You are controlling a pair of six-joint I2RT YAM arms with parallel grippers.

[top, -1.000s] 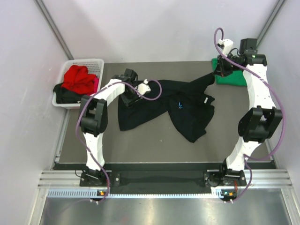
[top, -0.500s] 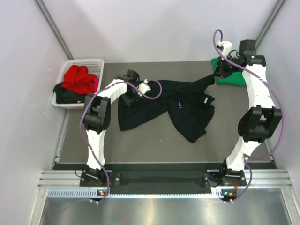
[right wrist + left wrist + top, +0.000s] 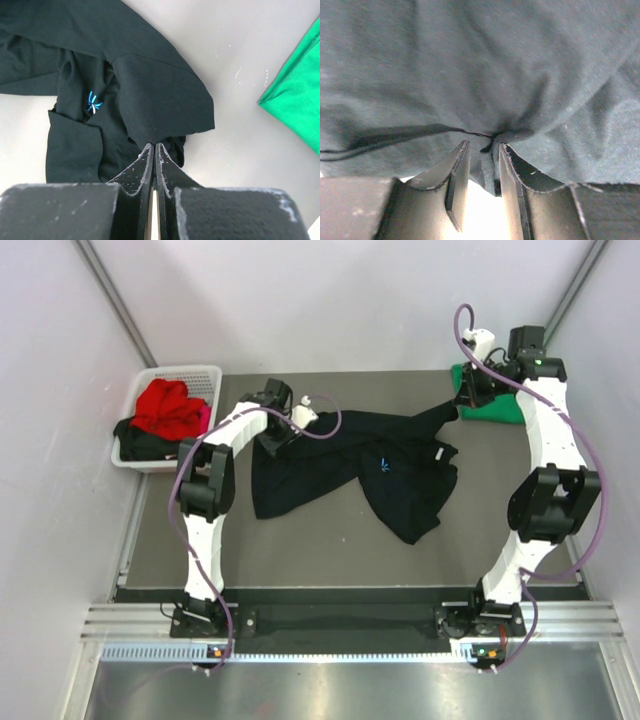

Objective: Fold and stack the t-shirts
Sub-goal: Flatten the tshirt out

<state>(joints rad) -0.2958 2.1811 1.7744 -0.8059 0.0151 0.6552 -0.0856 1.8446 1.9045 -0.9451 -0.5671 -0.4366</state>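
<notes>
We see the black t-shirt [image 3: 380, 470] sprawled and creased across the middle of the counter [image 3: 320, 540] — a tiny blue mark [image 3: 92, 102] on its chest. Our left hand [image 3: 482, 150] has its jaws part open around a bunched fold at its left end; our right hand [image 3: 154, 146] is clamped on a sleeve tip, near the folded green t-shirt [image 3: 500, 408].

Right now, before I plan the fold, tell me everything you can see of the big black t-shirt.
The black t-shirt is soft, matte cloth with a tiny blue chest mark. It lies crumpled and unfolded across the middle of the grey table. The right gripper, jaws shut, pinches a far-right corner; the left gripper has a bunched fold between its jaws at the far left.
</notes>
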